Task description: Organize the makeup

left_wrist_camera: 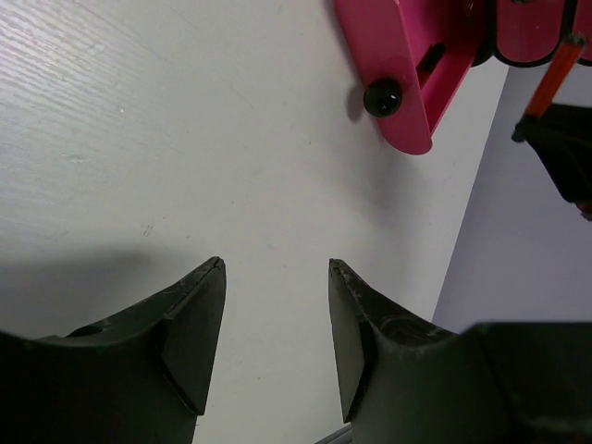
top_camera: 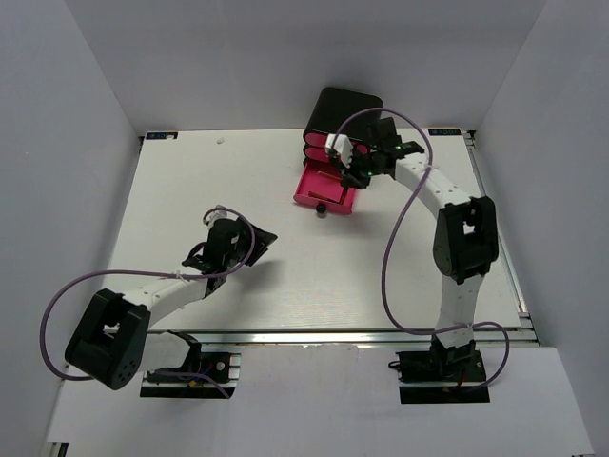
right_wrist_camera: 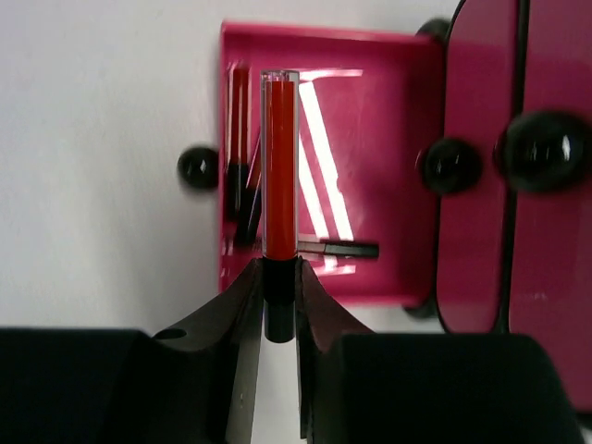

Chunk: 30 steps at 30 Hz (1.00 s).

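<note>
- The right gripper (right_wrist_camera: 278, 277) is clamped on the black end of a red stick (right_wrist_camera: 280, 157), holding it over the open pink drawer (right_wrist_camera: 388, 277) at the far side of the table.
- More sticks (right_wrist_camera: 242, 166) lie inside this drawer.
- The left gripper (left_wrist_camera: 276, 277) has its jaws apart, over the table (left_wrist_camera: 185, 139) at the near left.

Black box (top_camera: 344, 107); pink drawer (top_camera: 309, 195) open

Red stick (right_wrist_camera: 280, 166), pink drawer (right_wrist_camera: 370, 42), black knob (right_wrist_camera: 197, 167), white table (right_wrist_camera: 92, 139)
</note>
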### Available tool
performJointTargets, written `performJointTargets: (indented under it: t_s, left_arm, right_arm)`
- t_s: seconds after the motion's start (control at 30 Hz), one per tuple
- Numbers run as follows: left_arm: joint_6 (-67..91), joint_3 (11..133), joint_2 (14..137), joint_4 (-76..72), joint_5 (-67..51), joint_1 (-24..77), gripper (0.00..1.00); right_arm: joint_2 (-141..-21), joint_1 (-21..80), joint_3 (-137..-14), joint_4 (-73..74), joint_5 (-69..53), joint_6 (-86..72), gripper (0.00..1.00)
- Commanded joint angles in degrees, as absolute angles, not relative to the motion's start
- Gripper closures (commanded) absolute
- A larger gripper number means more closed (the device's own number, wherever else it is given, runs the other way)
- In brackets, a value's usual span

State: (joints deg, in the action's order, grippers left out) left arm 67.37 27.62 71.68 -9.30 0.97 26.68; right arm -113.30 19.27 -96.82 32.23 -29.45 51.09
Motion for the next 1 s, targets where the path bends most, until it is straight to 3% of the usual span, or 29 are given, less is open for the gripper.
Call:
performJointTargets:
  t_s: [0.0, 0.03, 0.1, 0.13, 0.17, 0.3, 0.43, 0.53, 0.6, 0.73, 0.97]
  left_arm:
    - [68.9, 29.71, 72.24, -12.57, -1.74, 26.37, 0.42]
    - [68.99, 29.71, 72.33, -12.66, -1.93, 26.37, 0.42]
    - [69.08, 29.79, 72.33, -12.57, -2.02, 26.37, 0.42]
    - [69.17, 29.62, 72.16, -12.57, -1.93, 26.37, 0.42]
    - [69.34, 29.53, 71.98, -12.74, -1.93, 26.37, 0.42]
    - [69.96, 29.0, 72.59, -13.62, -2.28, 26.37, 0.42]
    - [70.66, 30.84, 76.1, -15.55, -3.69, 26.46, 0.42]
    - [71.28, 34.52, 81.2, -16.43, -5.44, 26.46, 0.52]
    - [71.72, 36.81, 86.38, -17.66, -6.94, 26.8, 0.72]
    - [71.98, 46.72, 96.31, -15.31, -8.35, 27.6, 0.87]
    - [71.98, 64.83, 112.22, -1.85, -7.12, 29.71, 0.92]
  right_arm:
    - [-117.85, 21.27, -100.1, 23.13, -25.42, 40.36, 0.97]
    - [-118.82, 21.79, -101.76, 22.33, -24.7, 39.3, 0.93]
    - [-121.8, 22.06, -103.79, 21.8, -24.0, 38.15, 0.77]
    - [-122.51, 22.06, -105.89, 22.41, -24.17, 37.71, 0.64]
    - [-123.56, 22.06, -106.26, 22.5, -24.43, 37.71, 0.59]
    - [-123.31, 22.06, -105.65, 22.41, -25.31, 38.5, 0.46]
    - [-121.82, 21.97, -104.5, 22.24, -26.01, 39.37, 0.43]
    - [-118.58, 21.53, -102.58, 21.8, -28.64, 38.94, 0.49]
    - [-113.75, 21.01, -97.93, 19.61, -31.98, 39.64, 0.55]
    - [-101.56, 19.25, -86.33, 14.26, -39.01, 43.07, 1.0]
    - [-86.93, 15.56, -68.13, -1.82, -38.5, 37.01, 1.0]
